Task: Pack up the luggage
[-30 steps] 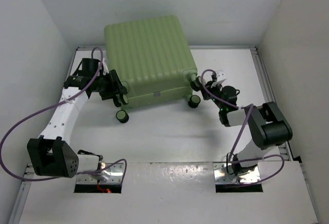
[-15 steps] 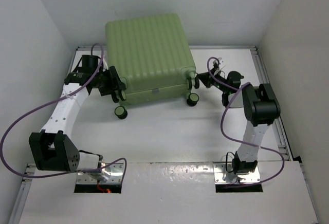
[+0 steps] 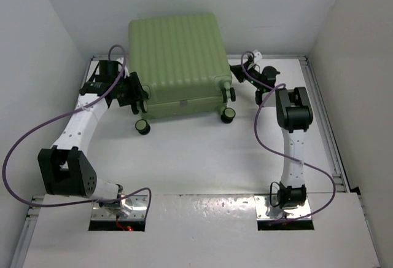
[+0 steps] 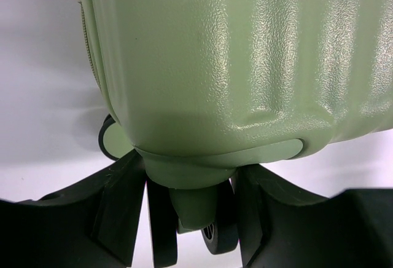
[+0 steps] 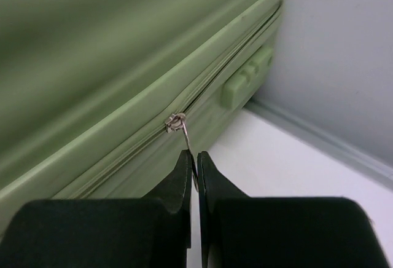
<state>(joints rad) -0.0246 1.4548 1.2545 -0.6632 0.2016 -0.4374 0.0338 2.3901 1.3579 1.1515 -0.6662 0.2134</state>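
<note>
The luggage [image 3: 178, 59] is a light-green ribbed suitcase lying flat at the back of the table, lid down. My left gripper [image 3: 136, 99] is at its near-left corner. In the left wrist view its fingers [image 4: 123, 200] press on both sides of the green caster mount [image 4: 190, 176], with the black wheel [image 4: 218, 234] below. My right gripper [image 3: 236, 74] is at the suitcase's right side. In the right wrist view the right gripper [image 5: 196, 156] is shut on the metal zipper pull [image 5: 184, 130] of the luggage [image 5: 92, 65], partway along the zip.
White walls close in the table on the left, back and right. A metal rail [image 3: 319, 96] runs along the right edge. Three more wheels [image 3: 142, 126] [image 3: 227, 116] stick out of the suitcase's near side. Green side feet [image 5: 245, 80] lie further along the zip.
The suitcase has slid toward the back wall. My right gripper has travelled back along its right side with the zipper pull. The left gripper followed the near-left corner.
</note>
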